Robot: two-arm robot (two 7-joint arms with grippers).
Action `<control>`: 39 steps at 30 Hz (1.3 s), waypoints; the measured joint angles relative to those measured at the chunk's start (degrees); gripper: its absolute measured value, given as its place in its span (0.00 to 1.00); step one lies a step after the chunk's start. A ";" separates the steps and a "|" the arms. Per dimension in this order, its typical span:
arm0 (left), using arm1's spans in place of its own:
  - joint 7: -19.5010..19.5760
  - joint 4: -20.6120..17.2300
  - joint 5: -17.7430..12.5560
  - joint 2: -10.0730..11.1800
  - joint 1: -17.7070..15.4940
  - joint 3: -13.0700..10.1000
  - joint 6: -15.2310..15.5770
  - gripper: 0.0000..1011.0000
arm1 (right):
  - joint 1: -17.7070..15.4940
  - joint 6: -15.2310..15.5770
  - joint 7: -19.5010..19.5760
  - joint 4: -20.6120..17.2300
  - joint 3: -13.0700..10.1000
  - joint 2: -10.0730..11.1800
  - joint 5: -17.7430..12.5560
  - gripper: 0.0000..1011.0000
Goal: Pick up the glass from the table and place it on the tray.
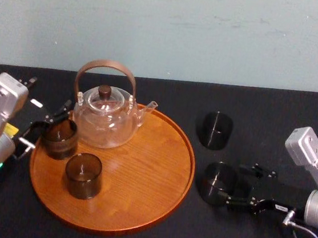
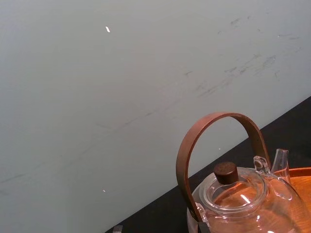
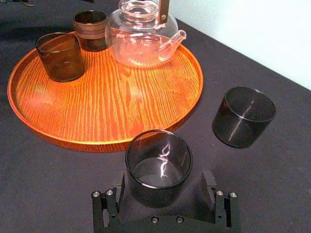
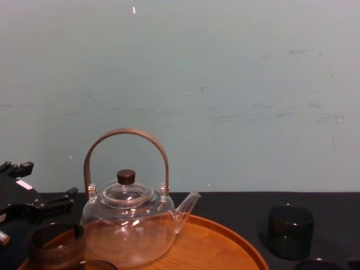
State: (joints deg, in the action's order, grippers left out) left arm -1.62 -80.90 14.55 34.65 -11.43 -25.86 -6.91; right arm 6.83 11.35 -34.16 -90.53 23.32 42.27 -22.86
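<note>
The tray (image 1: 141,174) is glossy grained wood, the teapot (image 1: 103,125) clear shiny glass, the table (image 1: 274,112) matt black cloth

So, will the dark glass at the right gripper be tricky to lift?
Probably slippery: the glass has smooth, shiny walls, so the right gripper needs a firm hold. Likely fragile, being thin-rimmed. It is short and wide, so it should hardly tip on the table. The left gripper is by the tray.

A clear glass teapot (image 1: 106,121) with a bentwood handle is standing upright, spout pointing right, before a pale green wall (image 1: 214,33). A dark tumbler (image 1: 214,130) is sitting apart on its spout side.
</note>
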 joint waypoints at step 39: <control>0.00 0.00 0.00 0.00 0.00 0.00 0.00 0.99 | 5.68 0.08 -0.89 3.73 4.37 -2.72 2.04 0.97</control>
State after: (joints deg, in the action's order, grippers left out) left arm -1.62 -80.90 14.55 34.65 -11.43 -25.86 -6.91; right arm 12.51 11.43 -35.05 -86.80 27.70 39.55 -20.81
